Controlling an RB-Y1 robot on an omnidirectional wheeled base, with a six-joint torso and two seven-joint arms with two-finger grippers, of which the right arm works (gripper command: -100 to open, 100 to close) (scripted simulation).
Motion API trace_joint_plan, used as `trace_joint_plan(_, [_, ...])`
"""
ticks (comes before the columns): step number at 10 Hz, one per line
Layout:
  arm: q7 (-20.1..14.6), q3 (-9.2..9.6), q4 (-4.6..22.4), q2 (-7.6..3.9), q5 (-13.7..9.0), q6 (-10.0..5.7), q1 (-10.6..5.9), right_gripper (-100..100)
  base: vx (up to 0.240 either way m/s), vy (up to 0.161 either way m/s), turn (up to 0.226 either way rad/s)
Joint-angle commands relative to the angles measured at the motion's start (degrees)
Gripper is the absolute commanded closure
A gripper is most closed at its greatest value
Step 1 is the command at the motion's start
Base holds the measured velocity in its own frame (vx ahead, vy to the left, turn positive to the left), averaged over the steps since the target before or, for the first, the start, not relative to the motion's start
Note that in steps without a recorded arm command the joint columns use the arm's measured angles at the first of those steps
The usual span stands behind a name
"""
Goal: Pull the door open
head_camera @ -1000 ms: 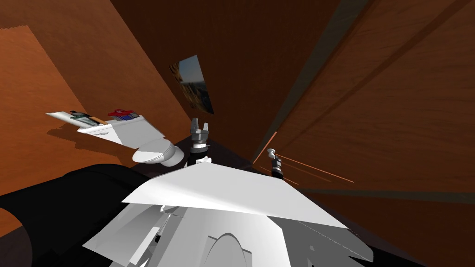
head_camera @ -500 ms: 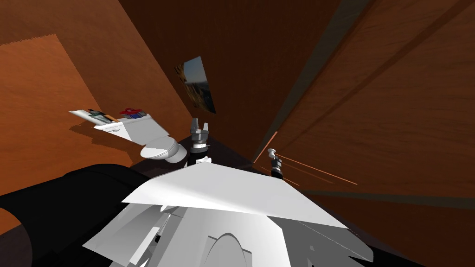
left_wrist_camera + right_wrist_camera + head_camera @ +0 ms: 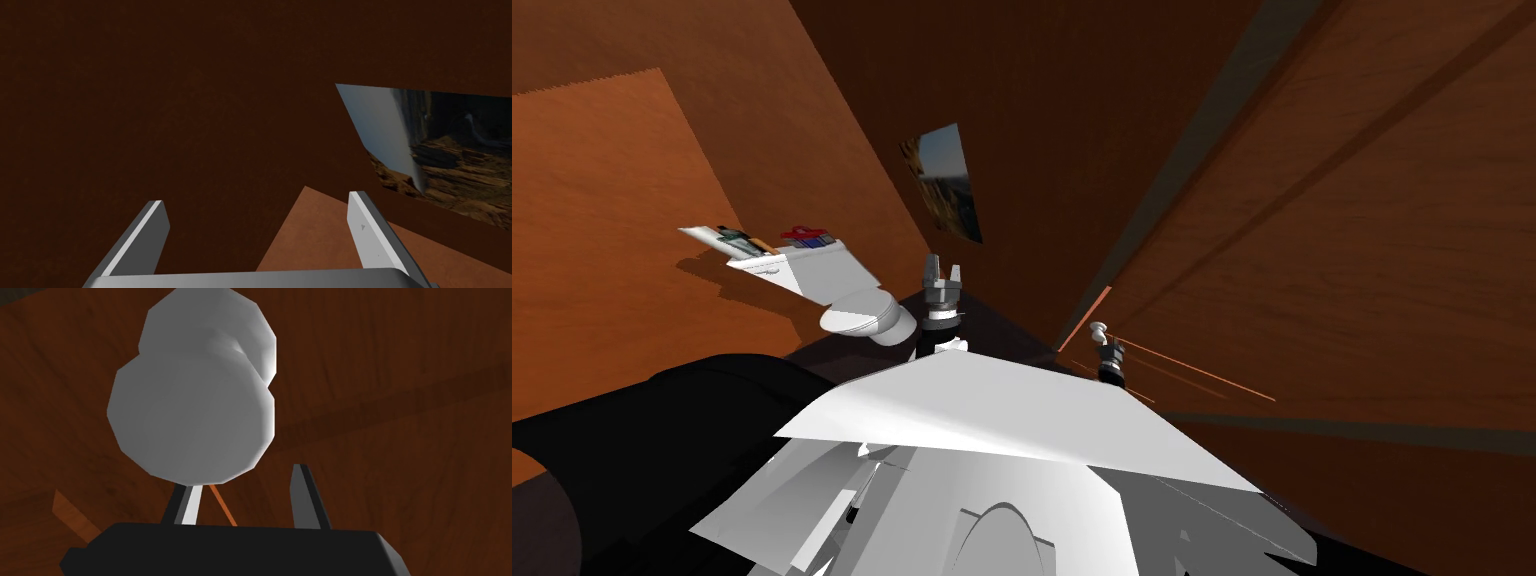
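Right end effector point(image 3: 246, 480) open at grey door knob point(image 3: 192, 388); left end effector point(image 3: 256, 198) released.

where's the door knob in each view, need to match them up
head view: grey door knob right of centre, at the tip of the right gripper, against the brown door.
right wrist view: door knob looms large just beyond the gripper's dark body, door behind.
left wrist view: the left gripper aims at the wall picture instead.
shared landmark: the brown door.
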Motion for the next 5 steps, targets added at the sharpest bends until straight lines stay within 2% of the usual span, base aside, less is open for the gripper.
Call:
trace_joint_plan(1, [-2.9, 0.76, 0.5, 0.88, -0.2, -0.11, -0.43, -100, -0.063, -0.003, 0.045])
trace_joint_plan(3, [-4.7, 0.78, 0.2, 0.98, -0.6, 0.02, -0.34, -100, -0.067, 0.019, 0.051])
trace_joint_plan(5, [-8.2, 0.82, -0.3, 1.19, -1.5, 0.29, -0.14, -100, -0.037, 0.016, 0.08])
